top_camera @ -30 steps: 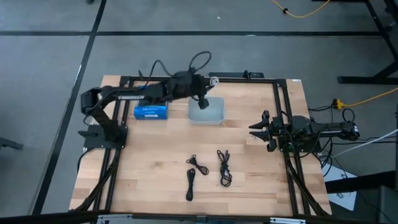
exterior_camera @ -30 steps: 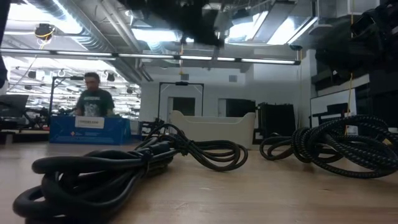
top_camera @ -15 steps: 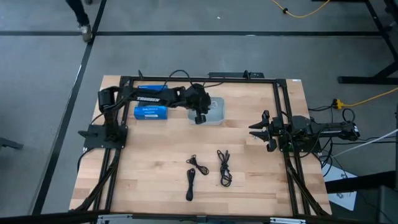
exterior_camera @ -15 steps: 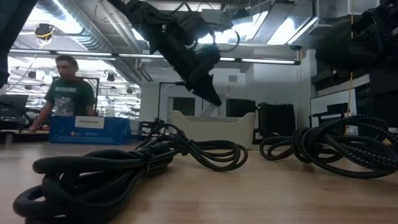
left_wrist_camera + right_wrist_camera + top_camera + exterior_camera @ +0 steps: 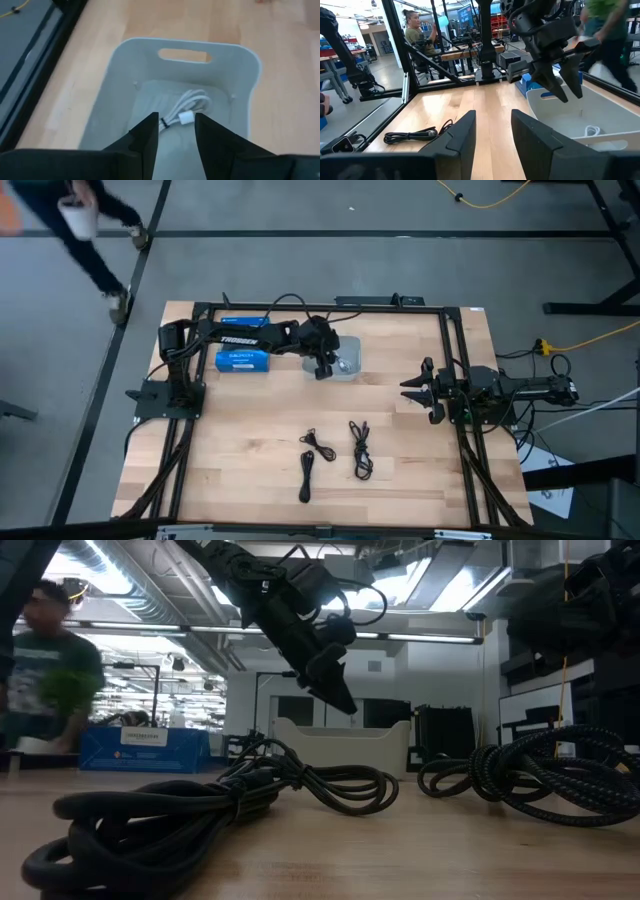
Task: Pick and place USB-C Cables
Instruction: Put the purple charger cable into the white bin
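Observation:
The white cable (image 5: 187, 107) lies coiled on the floor of the white bin (image 5: 345, 365), (image 5: 120, 90). My left gripper (image 5: 324, 367), (image 5: 176, 140), (image 5: 335, 690) hovers open above the bin, its fingers pointing down on either side of the cable and clear of it. Three black cables (image 5: 318, 442), (image 5: 360, 450), (image 5: 306, 477) lie on the table nearer the near edge, away from both grippers. In the low view they are large in front (image 5: 200, 810), (image 5: 540, 775). My right gripper (image 5: 418, 390), (image 5: 494, 135) waits open at the table's right edge.
A blue box (image 5: 242, 359) lies just left of the bin, under the left arm. A black frame (image 5: 445, 340) borders the table. Bare wood lies between the bin and the black cables. A person (image 5: 70, 220) walks past on the floor beyond the far left corner.
The left arm has come down from high over the bin and drawn slightly toward the near edge, so its gripper now sits just above the rim. Half a second ago something white hung below its fingers; the white cable now lies in the bin. The person has walked left.

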